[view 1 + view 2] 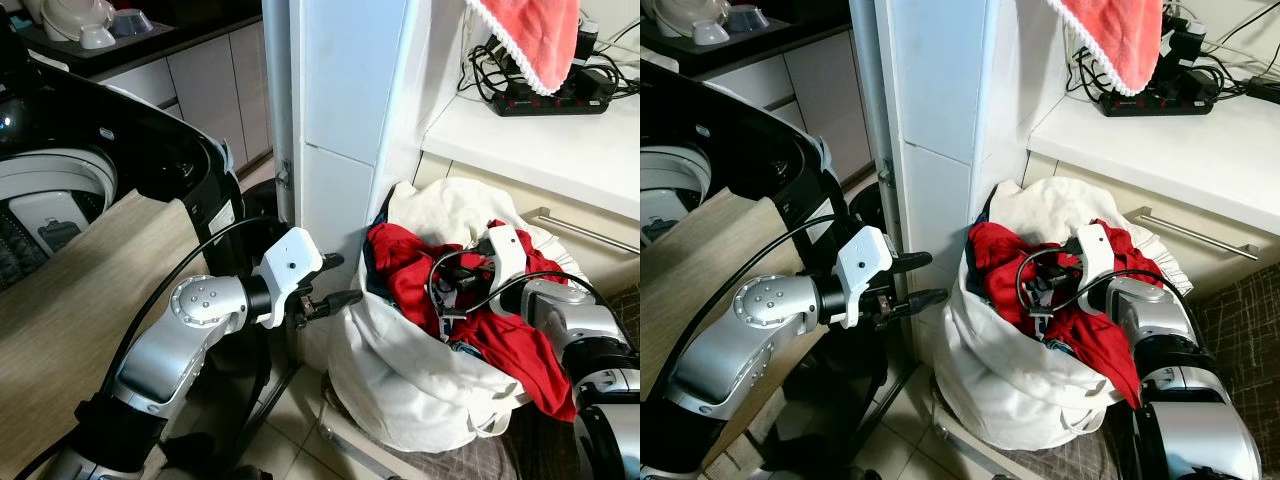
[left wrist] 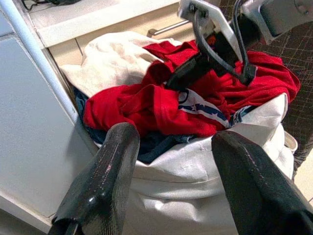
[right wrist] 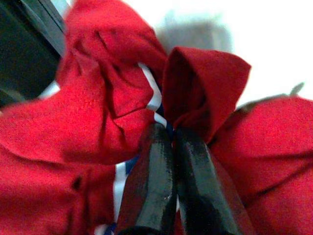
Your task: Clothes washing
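Note:
A white laundry bag (image 1: 400,385) stands on a brown checked seat, stuffed with a red garment (image 1: 402,268), a white cloth (image 1: 445,205) and some blue fabric. My right gripper (image 1: 452,285) reaches into the top of the bag. In the right wrist view it (image 3: 168,133) is shut, pinching a fold of the red garment (image 3: 98,122). My left gripper (image 1: 340,280) hovers open just left of the bag's rim, holding nothing. In the left wrist view its fingers (image 2: 105,176) frame the bag (image 2: 195,166). The open top-loading washing machine (image 1: 60,185) is at far left.
A white pillar (image 1: 340,110) rises right behind the bag. A counter (image 1: 540,140) on the right carries a power strip (image 1: 550,98), with a pink towel (image 1: 530,35) hanging above. A drawer handle (image 1: 590,232) juts out behind the bag. A beige wooden board lies below the washer.

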Tool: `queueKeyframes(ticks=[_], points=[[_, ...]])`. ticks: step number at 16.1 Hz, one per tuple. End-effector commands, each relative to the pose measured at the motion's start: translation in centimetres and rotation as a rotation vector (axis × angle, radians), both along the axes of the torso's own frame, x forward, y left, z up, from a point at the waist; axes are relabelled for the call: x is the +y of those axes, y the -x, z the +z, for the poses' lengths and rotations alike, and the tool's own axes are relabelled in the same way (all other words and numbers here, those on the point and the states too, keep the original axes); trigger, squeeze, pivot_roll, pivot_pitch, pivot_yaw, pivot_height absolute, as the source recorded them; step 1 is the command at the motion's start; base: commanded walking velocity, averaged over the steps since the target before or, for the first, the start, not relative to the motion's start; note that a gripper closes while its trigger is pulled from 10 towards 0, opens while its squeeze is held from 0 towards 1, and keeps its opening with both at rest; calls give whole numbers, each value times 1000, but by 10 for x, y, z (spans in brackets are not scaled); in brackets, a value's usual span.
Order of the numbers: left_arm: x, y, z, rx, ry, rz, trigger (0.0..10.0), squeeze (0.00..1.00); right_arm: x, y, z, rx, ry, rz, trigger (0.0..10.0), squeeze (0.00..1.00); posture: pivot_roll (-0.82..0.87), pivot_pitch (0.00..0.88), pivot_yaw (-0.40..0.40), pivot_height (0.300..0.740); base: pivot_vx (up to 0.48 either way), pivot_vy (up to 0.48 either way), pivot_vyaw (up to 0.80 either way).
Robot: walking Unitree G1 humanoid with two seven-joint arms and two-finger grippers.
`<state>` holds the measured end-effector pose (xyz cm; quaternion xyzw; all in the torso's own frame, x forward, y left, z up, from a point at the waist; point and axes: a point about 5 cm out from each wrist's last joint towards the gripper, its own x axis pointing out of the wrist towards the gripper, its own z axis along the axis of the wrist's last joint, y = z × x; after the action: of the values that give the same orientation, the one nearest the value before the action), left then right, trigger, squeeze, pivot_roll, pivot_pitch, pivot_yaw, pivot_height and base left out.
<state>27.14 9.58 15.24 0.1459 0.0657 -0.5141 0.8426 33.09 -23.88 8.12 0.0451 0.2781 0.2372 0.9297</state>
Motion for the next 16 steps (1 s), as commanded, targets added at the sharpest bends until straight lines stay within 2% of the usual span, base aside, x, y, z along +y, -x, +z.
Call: queueKeyframes(ticks=[1, 5, 6, 8, 9, 11, 13, 16], points=[[-1, 1, 2, -16, -10, -5, 10000, 0, -1, -5, 15, -50, -54, 16, 0, 0, -62, 0, 8, 740, 0, 0, 0], [-3, -3, 9, -42, 38, 18, 10000, 0, -2, 2, 48, -138, -247, 114, 0, 0, -66, 0, 7, 740, 0, 0, 0], [-6, -5, 14, -60, 75, 33, 10000, 0, 0, 6, 66, -188, -338, 147, 0, 0, -66, 0, 7, 740, 0, 0, 0], [-16, -11, 29, -71, 204, 56, 10000, 0, 8, 11, 100, -280, -477, 197, 0, 0, -79, 0, 12, 740, 0, 0, 0], [-19, -11, 33, -72, 235, 54, 10000, 0, 10, 12, 107, -298, -499, 211, 0, 0, -81, 0, 13, 740, 0, 0, 0], [-44, -11, 52, -40, 392, 1, 10000, 0, 30, 20, 150, -394, -637, 308, 0, 0, -89, 0, 15, 740, 0, 0, 0], [-60, -9, 54, -35, 416, -44, 10000, 0, 43, 25, 170, -430, -668, 365, 0, 0, -90, 0, 14, 740, 0, 0, 0], [-75, -11, 55, -19, 443, -46, 10000, 0, 57, 28, 186, -453, -702, 407, 0, 0, -96, 0, 10, 740, 0, 0, 0]])
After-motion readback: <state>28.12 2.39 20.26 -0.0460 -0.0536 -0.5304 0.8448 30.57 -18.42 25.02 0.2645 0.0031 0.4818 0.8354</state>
